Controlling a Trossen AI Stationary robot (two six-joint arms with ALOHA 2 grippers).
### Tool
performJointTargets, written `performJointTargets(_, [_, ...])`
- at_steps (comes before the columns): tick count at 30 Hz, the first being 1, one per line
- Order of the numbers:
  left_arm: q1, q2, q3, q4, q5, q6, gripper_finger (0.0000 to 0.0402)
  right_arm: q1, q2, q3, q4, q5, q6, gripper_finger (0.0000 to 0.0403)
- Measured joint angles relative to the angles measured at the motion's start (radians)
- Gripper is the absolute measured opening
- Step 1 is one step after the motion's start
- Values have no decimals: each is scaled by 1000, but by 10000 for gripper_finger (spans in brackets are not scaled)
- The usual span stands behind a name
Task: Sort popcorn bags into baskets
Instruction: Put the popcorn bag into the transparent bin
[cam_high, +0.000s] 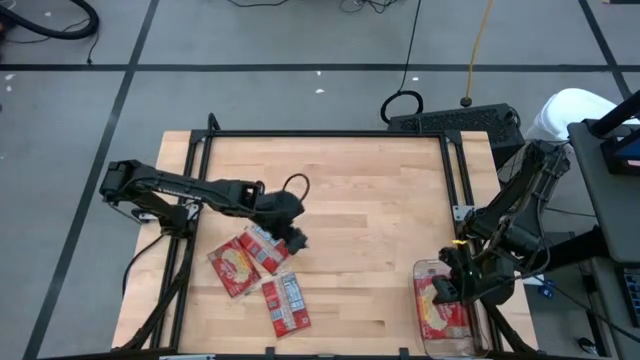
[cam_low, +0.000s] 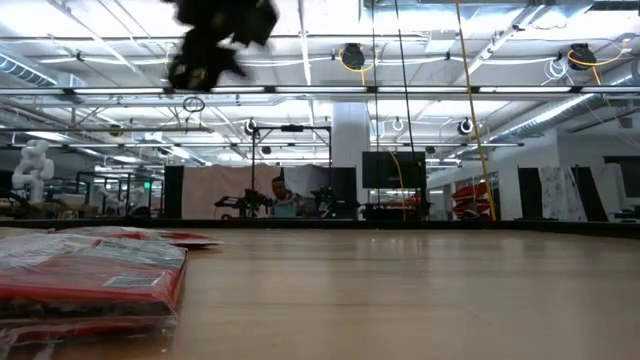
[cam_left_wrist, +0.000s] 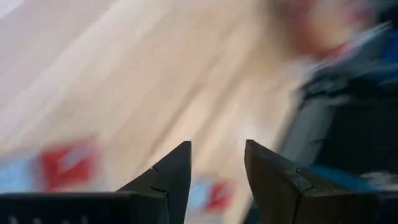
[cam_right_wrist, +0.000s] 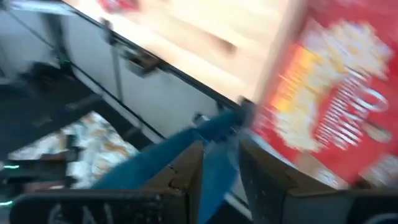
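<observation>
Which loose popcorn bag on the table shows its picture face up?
The popcorn bag farthest left, of the three loose ones: its yellow popcorn picture faces up. The other two show white-grey panels. The left gripper hovers beside this cluster.

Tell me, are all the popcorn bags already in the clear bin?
No; three popcorn bags lie on the table near the left hand, while the clear bin holds one.
</observation>
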Motion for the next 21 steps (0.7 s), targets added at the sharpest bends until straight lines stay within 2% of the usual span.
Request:
performJointTargets(5, [-57,23,0,-318,-52,4,160,-96,27,115,-38,155,-132,75])
performJointTargets(9, [-76,22,-2,-482,-78,-22,186,-179,45,161,-19,245,-253,67])
performJointTargets(18, [-55,23,-162,-490,0,-52,253,-351,70,161,113,261,-458,64])
performJointTargets(21, [-59,23,-174,-485,-55,-4,265,-400,71,161,158,260,-527,63])
